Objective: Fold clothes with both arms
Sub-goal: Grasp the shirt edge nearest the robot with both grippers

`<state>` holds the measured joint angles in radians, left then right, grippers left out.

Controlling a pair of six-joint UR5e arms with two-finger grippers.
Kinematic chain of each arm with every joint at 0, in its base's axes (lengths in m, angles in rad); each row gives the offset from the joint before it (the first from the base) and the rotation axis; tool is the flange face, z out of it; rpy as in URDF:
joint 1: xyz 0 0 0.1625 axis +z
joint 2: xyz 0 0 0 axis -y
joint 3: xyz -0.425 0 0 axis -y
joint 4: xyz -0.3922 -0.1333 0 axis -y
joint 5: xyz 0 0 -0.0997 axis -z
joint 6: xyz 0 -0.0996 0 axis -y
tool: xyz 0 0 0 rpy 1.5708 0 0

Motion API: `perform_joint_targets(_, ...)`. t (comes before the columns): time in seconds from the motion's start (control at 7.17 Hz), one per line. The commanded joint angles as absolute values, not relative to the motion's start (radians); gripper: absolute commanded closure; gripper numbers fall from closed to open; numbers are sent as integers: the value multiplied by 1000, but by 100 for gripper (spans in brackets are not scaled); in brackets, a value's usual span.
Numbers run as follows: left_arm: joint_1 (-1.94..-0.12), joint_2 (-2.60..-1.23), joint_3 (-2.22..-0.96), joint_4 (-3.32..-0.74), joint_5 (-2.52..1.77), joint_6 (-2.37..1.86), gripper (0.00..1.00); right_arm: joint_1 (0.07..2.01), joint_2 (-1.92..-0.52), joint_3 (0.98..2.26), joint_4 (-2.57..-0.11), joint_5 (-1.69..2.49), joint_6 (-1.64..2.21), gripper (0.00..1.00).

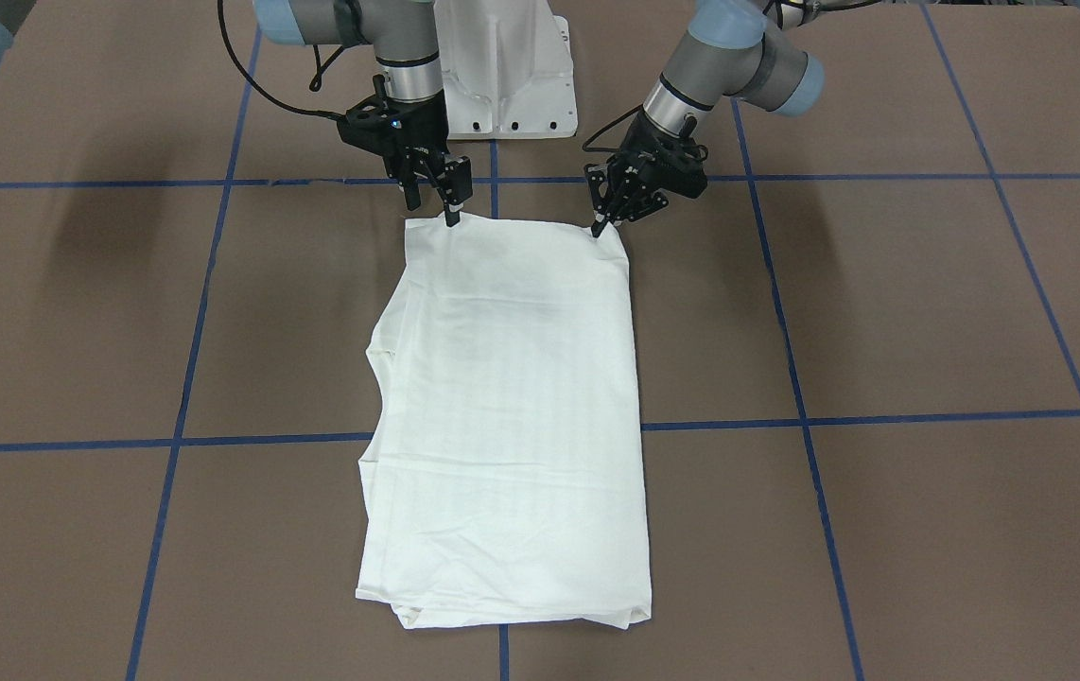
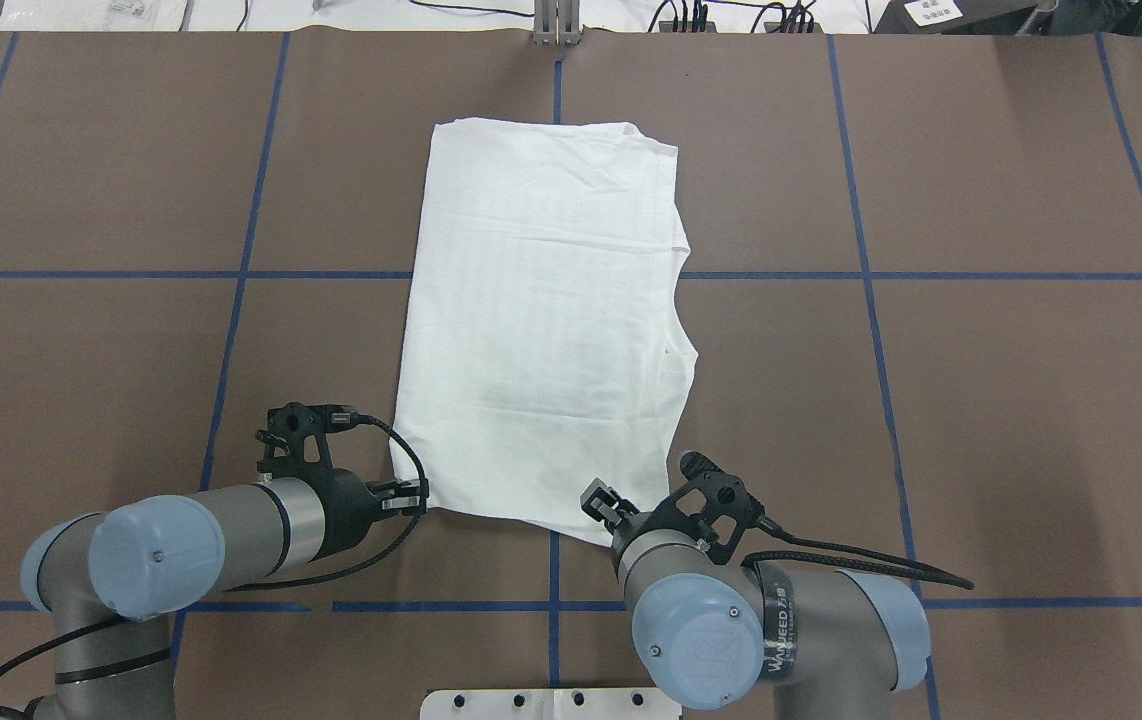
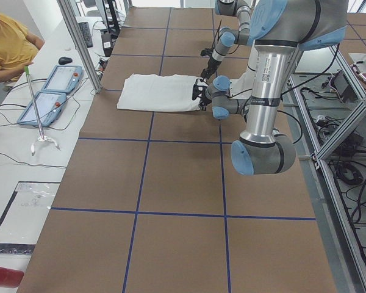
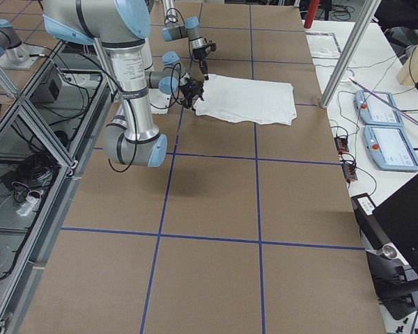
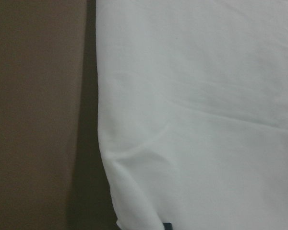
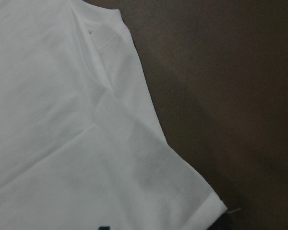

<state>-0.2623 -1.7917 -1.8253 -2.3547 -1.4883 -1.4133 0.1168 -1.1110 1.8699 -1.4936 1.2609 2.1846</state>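
Note:
The white shirt [image 1: 512, 397] lies folded into a long rectangle in the middle of the brown table, plain side up [image 2: 541, 320]. Both grippers sit at its edge nearest the robot base. My left gripper [image 1: 602, 227] pinches one near corner [image 2: 418, 497], apparently shut on the cloth. My right gripper [image 1: 452, 218] is at the other near corner [image 2: 596, 503], still mostly open but closing. In both wrist views white fabric [image 5: 197, 120] [image 6: 62, 143] fills most of the frame, with only a sliver of fingertip at the bottom. Dark shadow under the cloth edges suggests the corners are slightly raised.
The white pedestal base [image 1: 507, 76] stands right behind the grippers. Blue tape lines [image 2: 241, 275] grid the brown table. In the exterior left view a person in yellow [image 3: 6, 43] sits beside two control tablets [image 3: 55, 91] and an aluminium post [image 3: 79, 43].

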Motion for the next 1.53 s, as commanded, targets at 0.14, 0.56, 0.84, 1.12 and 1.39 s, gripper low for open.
perform_joint_targets(0.14, -262, -1792, -1827, -2355, -1485, -1414, 100, 109, -1078, 1832, -1497, 1264, 2192, 24)
perform_joint_targets(0.56, -262, -1792, -1828, -2355, -1485, -1413, 100, 100, -1078, 1832, -1503, 1264, 2194, 26)
perform_joint_targets(0.84, -262, -1790, -1827, -2355, -1485, -1414, 100, 100, -1072, 1830, -1503, 1264, 2210, 43)
perform_joint_targets(1.12, -262, -1790, -1827, -2355, -1485, -1413, 100, 100, -1071, 1824, -1505, 1264, 2227, 45)
perform_joint_targets(1.39, -262, -1792, -1828, -2355, -1485, -1413, 100, 100, -1069, 1822, -1505, 1262, 2229, 46)
